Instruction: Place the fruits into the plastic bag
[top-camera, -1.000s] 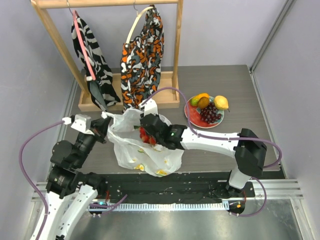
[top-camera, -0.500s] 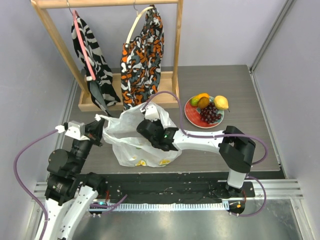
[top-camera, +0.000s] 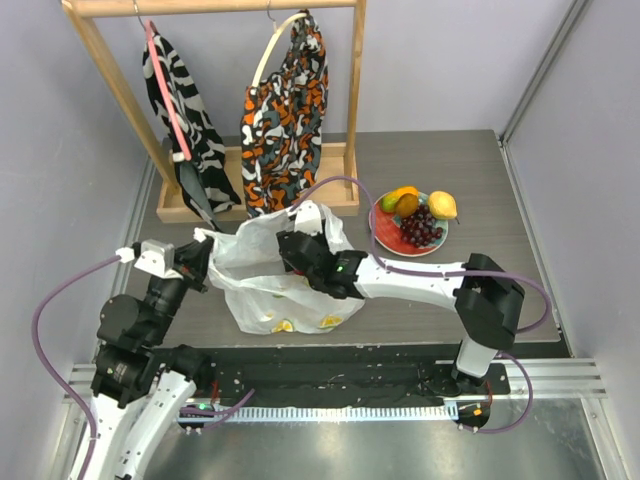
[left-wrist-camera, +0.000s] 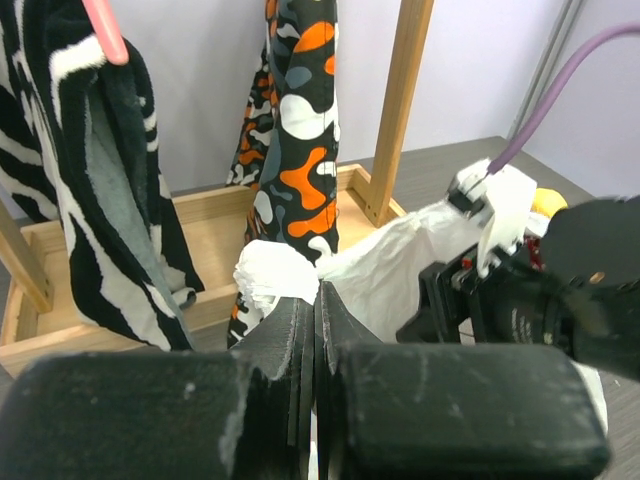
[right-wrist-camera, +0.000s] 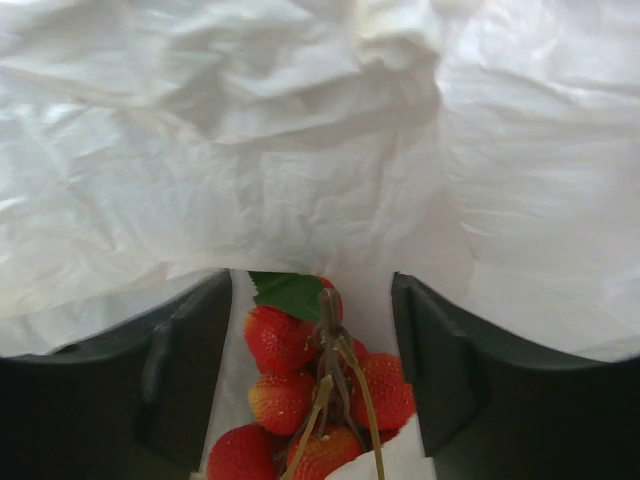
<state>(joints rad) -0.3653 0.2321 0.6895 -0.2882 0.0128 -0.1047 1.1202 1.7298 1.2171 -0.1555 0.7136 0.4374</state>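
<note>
Berries (right-wrist-camera: 318, 405) between spread right fingers (right-wrist-camera: 190, 370) — inside plastic bag (right-wrist-camera: 300, 150) (left-held).

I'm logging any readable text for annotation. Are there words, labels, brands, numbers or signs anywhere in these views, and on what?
None can be read.
The thin white plastic bag carries only printed citrus slices, no lettering.
The zebra-striped cloth and the orange-black patterned cloth carry pattern only.
The black right wrist shows small marks, too blurred to read.
</note>
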